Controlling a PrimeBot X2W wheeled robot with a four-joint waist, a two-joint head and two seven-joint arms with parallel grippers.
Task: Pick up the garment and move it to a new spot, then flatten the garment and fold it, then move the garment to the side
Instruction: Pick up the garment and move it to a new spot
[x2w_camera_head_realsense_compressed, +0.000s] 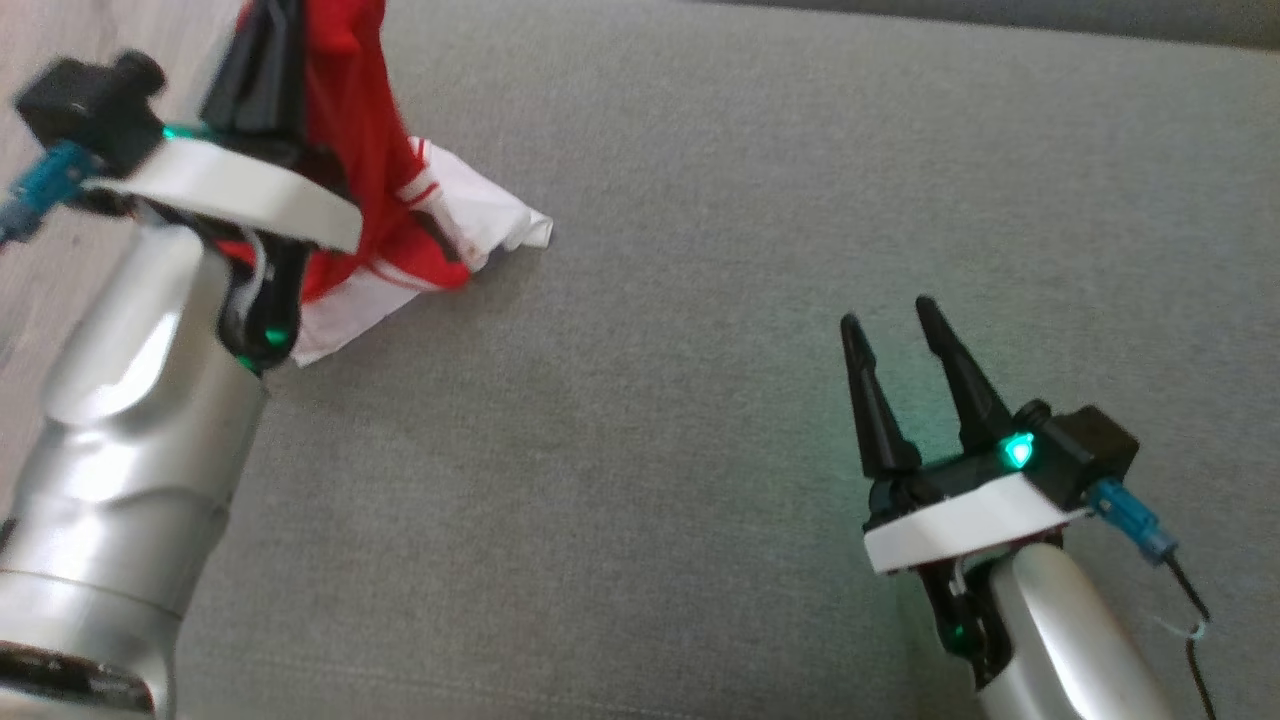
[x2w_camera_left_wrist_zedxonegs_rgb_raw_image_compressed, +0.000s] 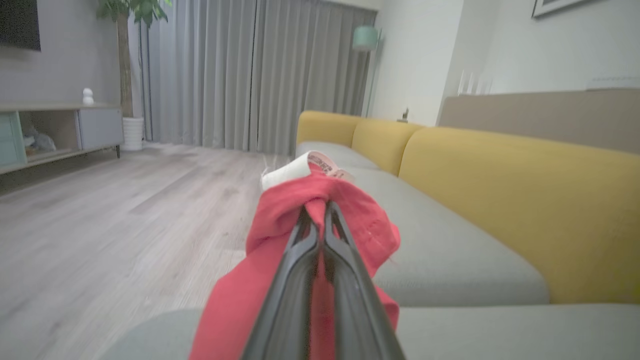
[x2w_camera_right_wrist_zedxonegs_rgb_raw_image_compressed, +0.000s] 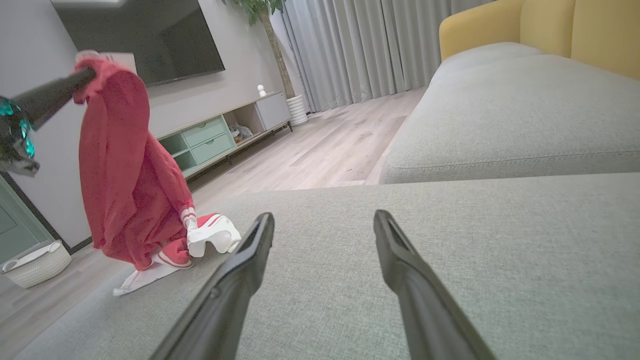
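Clamping the garment (x2w_camera_head_realsense_compressed: 352, 130), the left end effector (x2w_camera_left_wrist_zedxonegs_rgb_raw_image_compressed: 320, 212) is holding it over the left edge of the sofa (x2w_camera_head_realsense_compressed: 760, 240), hem resting there; the small pinch is risking slippage. The right end effector (x2w_camera_head_realsense_compressed: 888, 312) is hovering, spread apart.

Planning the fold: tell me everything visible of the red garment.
The garment is soft red cloth with white panels and red-striped white trim. The left gripper is shut on its bunched top, beside a white label, so it hangs in a long drape, its lower end crumpled on the grey sofa cushion.
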